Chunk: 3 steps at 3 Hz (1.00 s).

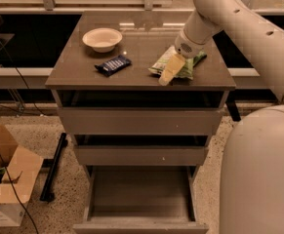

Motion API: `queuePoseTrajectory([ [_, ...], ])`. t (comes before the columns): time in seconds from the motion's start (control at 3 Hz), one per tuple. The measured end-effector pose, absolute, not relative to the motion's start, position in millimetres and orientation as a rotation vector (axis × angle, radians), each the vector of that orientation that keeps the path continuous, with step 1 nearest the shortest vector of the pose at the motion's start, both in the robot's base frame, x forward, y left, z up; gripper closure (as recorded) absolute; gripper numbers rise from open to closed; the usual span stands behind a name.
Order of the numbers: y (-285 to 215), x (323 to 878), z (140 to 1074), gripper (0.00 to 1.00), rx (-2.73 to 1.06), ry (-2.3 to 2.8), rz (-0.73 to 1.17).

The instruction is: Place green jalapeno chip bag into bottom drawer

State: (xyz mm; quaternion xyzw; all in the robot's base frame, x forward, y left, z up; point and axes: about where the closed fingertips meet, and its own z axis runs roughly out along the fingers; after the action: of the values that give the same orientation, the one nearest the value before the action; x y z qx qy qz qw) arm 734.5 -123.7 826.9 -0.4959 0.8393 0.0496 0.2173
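Barely started: the bag [192, 66] lies on the right side of the tabletop [83, 67], with the tool [172, 68] right over it (can't tell if it's spread or pinching). The bottom drawer [140, 191] is open and waiting. Lifting, carrying and dropping are all left.

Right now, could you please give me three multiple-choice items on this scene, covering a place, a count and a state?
1. Where is the green jalapeno chip bag?
A. on top of the cabinet
B. inside a drawer
C. on the floor
2. How many drawers does the cabinet have?
A. two
B. three
C. five
3. How is the bottom drawer?
A. pulled open
B. pushed shut
C. taken out
Answers:
1 A: it lies on the right of the top, the hand right over it.
2 B: three fronts are stacked.
3 A: its floor shows.
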Motion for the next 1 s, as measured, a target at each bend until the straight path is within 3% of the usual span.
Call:
queuePoseTrajectory([
  [0.33, -138, 736, 824, 0.18, -1.331, 2.371, 0.089],
  [1.0, -139, 719, 866, 0.65, -1.307, 2.281, 0.021],
])
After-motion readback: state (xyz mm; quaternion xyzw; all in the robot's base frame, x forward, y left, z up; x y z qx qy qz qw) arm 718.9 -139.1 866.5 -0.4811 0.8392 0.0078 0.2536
